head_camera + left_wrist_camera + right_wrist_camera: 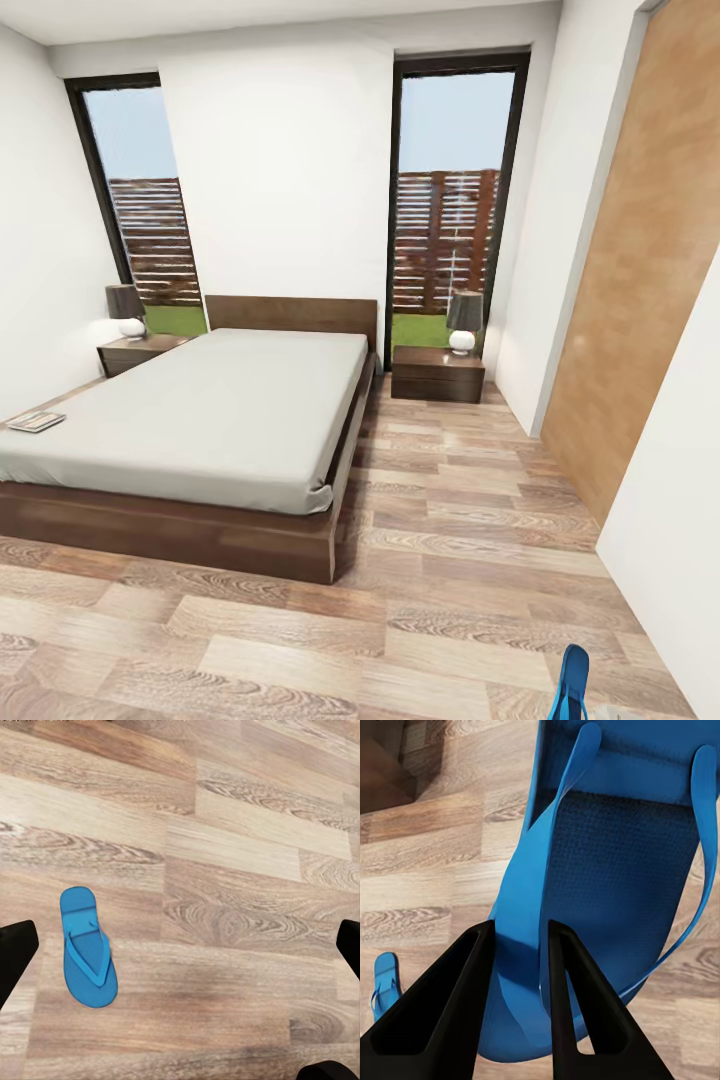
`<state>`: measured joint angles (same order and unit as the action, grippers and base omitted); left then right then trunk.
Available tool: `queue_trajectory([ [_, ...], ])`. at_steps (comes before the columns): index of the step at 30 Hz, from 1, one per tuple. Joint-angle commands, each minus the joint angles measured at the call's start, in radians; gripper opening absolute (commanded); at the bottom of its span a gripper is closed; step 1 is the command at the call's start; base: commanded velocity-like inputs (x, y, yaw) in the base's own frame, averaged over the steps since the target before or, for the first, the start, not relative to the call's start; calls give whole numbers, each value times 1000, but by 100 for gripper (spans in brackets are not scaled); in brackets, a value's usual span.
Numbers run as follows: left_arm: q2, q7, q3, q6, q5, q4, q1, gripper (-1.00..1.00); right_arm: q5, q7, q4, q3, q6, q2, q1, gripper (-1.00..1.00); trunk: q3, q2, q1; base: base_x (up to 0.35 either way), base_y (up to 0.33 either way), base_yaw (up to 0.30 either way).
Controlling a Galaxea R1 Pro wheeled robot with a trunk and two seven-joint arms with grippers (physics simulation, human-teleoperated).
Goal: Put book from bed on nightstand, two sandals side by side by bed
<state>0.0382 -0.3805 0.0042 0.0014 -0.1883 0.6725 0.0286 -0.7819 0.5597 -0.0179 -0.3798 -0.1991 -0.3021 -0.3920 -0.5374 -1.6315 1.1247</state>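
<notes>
We are looking across the bedroom's wood-plank floor toward the bed, which is filling the left half of the head view, with one nightstand at its right and another nightstand at its far left, each carrying a lamp. The book is lying near the mattress's left edge, not yet moved. Our right gripper is clamping one sandal by its strap, one finger on each side, and the blue tip of it is showing at the bottom of the head view. The other sandal is lying flat on the floor below our left gripper, whose fingers are spread wide apart and holding nothing. We judge the main risk to be the thin strap grip: the sandal is hanging loosely and could be slipping or swinging as we are travelling, landing askew rather than beside its mate. The bed's corner and the right nightstand are narrowing the aisle we are needing.
</notes>
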Motion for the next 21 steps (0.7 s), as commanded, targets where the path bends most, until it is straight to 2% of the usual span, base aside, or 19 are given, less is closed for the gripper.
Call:
queue_trajectory([
  [1, 0, -4, 0, 0, -6, -1, 1, 100, -8, 5, 1, -8, -3, 0, -1, -100, -1, -1, 0, 6, 0, 0],
  [16, 0, -2, 1, 8, -1, 17, 1, 100, -9, 4, 1, -8, -3, 0, -1, -100, -1, -1, 0, 1, 0, 0],
  [18, 0, 8, 1, 32, 2, 89, 1, 100, -9, 3, 1, -8, -3, 0, -1, -100, -1, -1, 0, 0, 0, 0],
  [19, 0, 20, 1, 69, 3, 145, 1, 100, -9, 3, 1, -8, -3, 0, -1, -100, -1, -1, 0, 0, 0, 0],
  [21, 1, 69, 1, 191, 5, 271, 1, 100, -10, 3, 1, -8, -3, 0, -1, -100, -1, -1, 0, 0, 0, 0],
])
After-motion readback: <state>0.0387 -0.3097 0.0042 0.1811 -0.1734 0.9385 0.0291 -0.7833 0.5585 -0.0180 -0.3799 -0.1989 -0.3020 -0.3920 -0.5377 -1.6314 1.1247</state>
